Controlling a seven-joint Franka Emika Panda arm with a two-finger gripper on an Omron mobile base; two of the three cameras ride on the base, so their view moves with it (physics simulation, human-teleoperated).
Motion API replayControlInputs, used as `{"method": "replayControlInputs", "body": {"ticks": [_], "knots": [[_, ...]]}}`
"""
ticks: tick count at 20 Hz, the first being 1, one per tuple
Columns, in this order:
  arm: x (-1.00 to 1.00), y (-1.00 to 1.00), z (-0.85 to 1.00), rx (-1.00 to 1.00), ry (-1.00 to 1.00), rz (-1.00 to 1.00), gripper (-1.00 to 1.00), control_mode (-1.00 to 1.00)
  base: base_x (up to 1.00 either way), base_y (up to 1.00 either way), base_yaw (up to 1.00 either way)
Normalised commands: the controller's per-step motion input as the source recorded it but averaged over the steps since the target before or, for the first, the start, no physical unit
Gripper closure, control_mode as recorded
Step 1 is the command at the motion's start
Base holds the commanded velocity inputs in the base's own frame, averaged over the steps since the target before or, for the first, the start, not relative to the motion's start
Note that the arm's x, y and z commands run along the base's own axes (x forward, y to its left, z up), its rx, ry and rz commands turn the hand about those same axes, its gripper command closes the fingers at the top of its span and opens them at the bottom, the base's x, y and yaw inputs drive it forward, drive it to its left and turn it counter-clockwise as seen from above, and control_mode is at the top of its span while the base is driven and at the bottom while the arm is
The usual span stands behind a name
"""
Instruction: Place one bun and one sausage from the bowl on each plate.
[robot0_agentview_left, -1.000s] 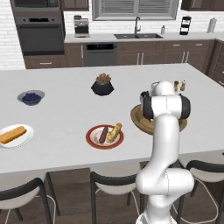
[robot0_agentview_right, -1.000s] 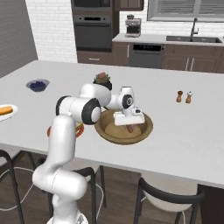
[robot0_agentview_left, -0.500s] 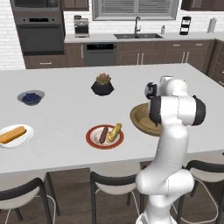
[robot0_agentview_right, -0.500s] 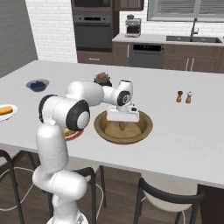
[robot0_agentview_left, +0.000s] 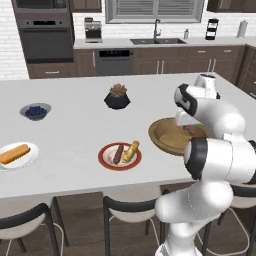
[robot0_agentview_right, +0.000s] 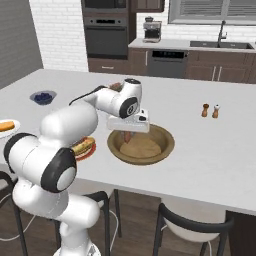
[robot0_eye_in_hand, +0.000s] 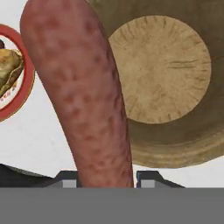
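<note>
Compared with a second ago, the arm has drawn its elbow back and down, away from the bowl, and the tool (robot0_agentview_right: 128, 131) now hangs over the near-left rim of the bowl (robot0_agentview_right: 161, 148). The tool is clamped on a sausage (robot0_eye_in_hand: 83, 96), a mottled reddish-brown cylinder with a rounded end. The bowl is round, shallow, grained wood. On the pale surface (robot0_agentview_left: 75, 135), the red-rimmed plate (robot0_agentview_left: 107, 161) carries a sausage and bun; the white plate (robot0_agentview_left: 27, 156) carries a golden bun (robot0_agentview_left: 14, 153).
</note>
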Motion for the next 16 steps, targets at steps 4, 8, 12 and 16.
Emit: {"method": "replayControlInputs", "body": {"ticks": [4,8,12,16], "knots": [[-1.00,0.04,1.00,0.00,-0.08,-0.10,1.00,-1.00,0.00,0.00,0.00],[-1.00,0.03,0.94,0.00,-0.06,-0.07,1.00,-1.00,0.00,0.00,0.00],[-1.00,0.00,0.51,0.00,-0.06,-0.04,1.00,-1.00,0.00,0.00,0.00],[0.00,0.00,0.00,0.00,0.00,0.00,1.00,1.00,-1.00,0.51,0.00]]}}
